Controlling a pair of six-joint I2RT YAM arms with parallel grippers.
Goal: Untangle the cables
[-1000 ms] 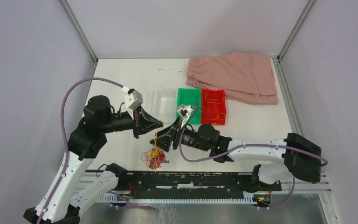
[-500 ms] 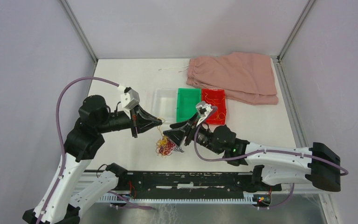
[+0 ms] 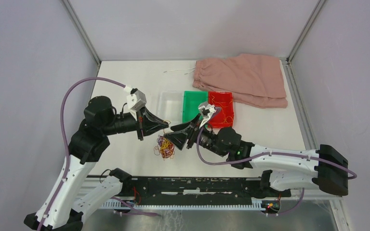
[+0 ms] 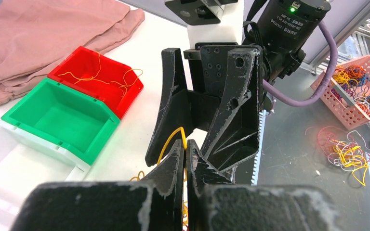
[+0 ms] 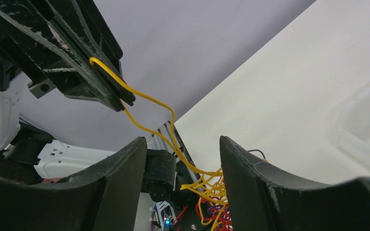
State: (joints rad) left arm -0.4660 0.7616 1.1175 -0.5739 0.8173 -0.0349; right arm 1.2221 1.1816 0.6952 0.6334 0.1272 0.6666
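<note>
A small clump of yellow, red and purple cables (image 3: 165, 147) hangs just over the table between the arms. My left gripper (image 3: 167, 125) is shut on one yellow cable (image 4: 172, 138), pinched at the tips (image 4: 185, 144). That strand runs from the tips down into the clump (image 5: 213, 191). My right gripper (image 3: 172, 138) faces the left one from the right, open. In the right wrist view its fingers (image 5: 120, 178) straddle the yellow strands (image 5: 147, 100) without closing on them. The left gripper's tips (image 5: 112, 92) show above them.
A clear bin (image 3: 170, 106), a green bin (image 3: 195, 107) and a red bin (image 3: 220, 108) holding loose yellow cables stand behind the grippers. A pink cloth (image 3: 243, 79) with a white drawstring (image 3: 178, 71) lies at the back right. Off the table is a pink basket of cables (image 4: 361, 91).
The clump has shifted right and away from the near edge. The right gripper moved right and up with it. The left gripper stayed shut on the yellow cable.
</note>
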